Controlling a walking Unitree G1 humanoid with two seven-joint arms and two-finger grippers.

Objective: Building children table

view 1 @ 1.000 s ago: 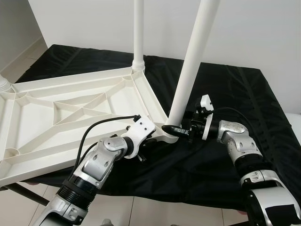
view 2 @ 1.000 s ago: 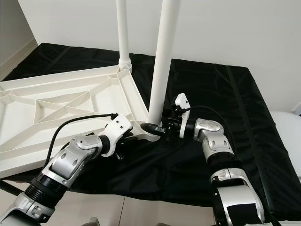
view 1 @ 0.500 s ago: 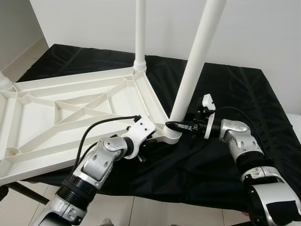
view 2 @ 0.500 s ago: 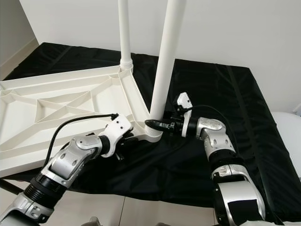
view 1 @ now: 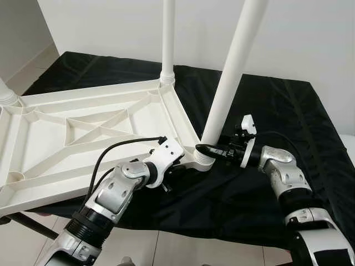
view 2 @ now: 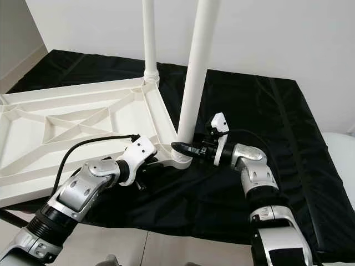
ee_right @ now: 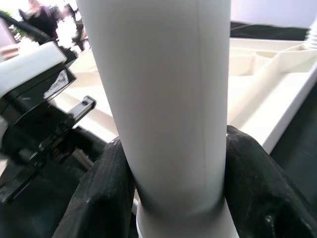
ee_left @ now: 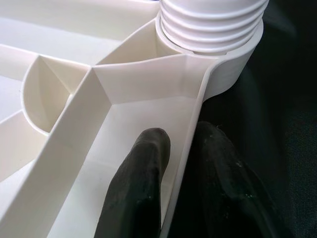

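Observation:
A white plastic tabletop (view 1: 83, 130) lies upside down on black cloth, ribs facing up. One white leg (view 1: 167, 39) stands in the far corner socket. A second white leg (view 1: 233, 69) leans in the near corner socket (view 1: 201, 160). My right gripper (view 1: 206, 150) is shut on this leg just above the socket, and its fingers (ee_right: 257, 193) clasp it from both sides. My left gripper (ee_left: 185, 163) is shut on the tabletop's rim (ee_left: 190, 134) beside that socket, one finger (ee_left: 141, 183) inside the rim and one outside.
Black cloth (view 1: 277, 111) covers the work surface, which ends at a white wall behind. A third leg stub (view 1: 6, 94) rises at the tabletop's far left corner. Tiled floor (view 1: 166, 249) lies below the near edge.
My right forearm is about where it was, and the leg it holds still leans about as before in the socket. The left gripper keeps its hold on the rim.

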